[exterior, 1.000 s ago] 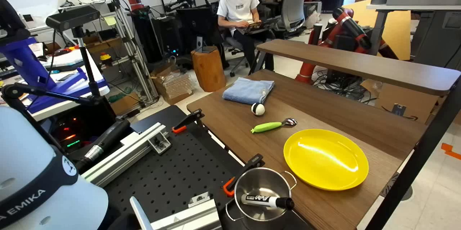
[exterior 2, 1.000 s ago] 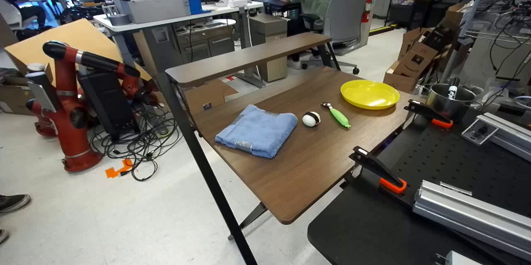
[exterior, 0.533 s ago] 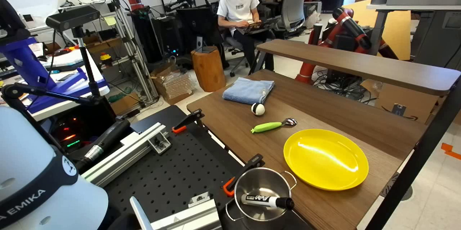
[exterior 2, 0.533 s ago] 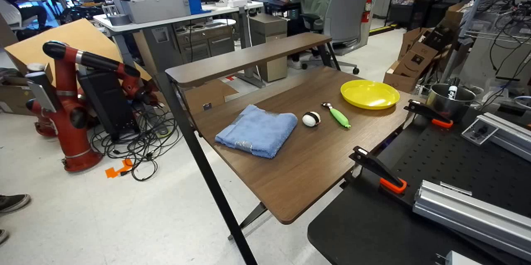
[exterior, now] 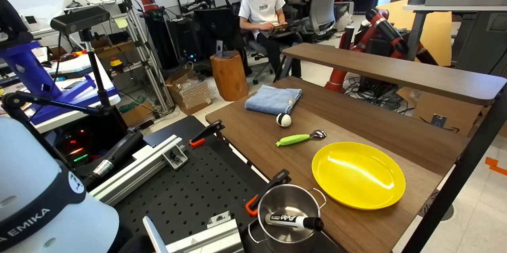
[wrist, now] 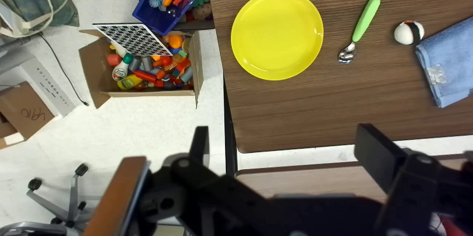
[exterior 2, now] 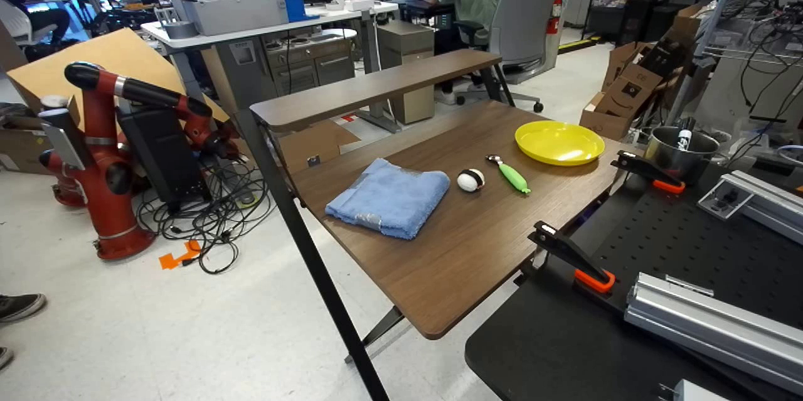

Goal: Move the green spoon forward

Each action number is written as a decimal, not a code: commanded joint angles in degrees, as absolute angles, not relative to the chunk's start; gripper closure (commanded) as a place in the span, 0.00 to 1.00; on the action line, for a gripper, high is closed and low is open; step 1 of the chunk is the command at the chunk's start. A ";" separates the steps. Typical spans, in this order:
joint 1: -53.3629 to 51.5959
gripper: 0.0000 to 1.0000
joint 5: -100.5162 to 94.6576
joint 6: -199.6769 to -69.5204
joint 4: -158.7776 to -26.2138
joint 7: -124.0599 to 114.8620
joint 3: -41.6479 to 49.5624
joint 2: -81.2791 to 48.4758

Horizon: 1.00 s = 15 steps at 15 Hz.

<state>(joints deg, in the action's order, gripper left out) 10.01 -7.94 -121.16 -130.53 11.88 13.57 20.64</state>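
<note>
The green spoon lies flat on the brown table, with a lime-green handle and a shiny silver bowl end. It shows in both exterior views and in the upper right of the wrist view. It lies between the yellow plate and the small white ball, touching neither. My gripper shows only in the wrist view. Its fingers are wide apart with nothing between them. It is high above the table and well apart from the spoon. The gripper is out of both exterior views.
Yellow plate and white ball with a black band flank the spoon; a folded blue towel lies beyond the ball. A steel pot holding a marker stands near the table's edge. A raised shelf runs along one side.
</note>
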 commanded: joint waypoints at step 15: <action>4.58 0.00 -1.96 -124.19 -135.94 -1.47 5.15 12.26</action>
<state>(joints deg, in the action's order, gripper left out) 5.06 -3.11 -121.83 -135.35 1.42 6.53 14.84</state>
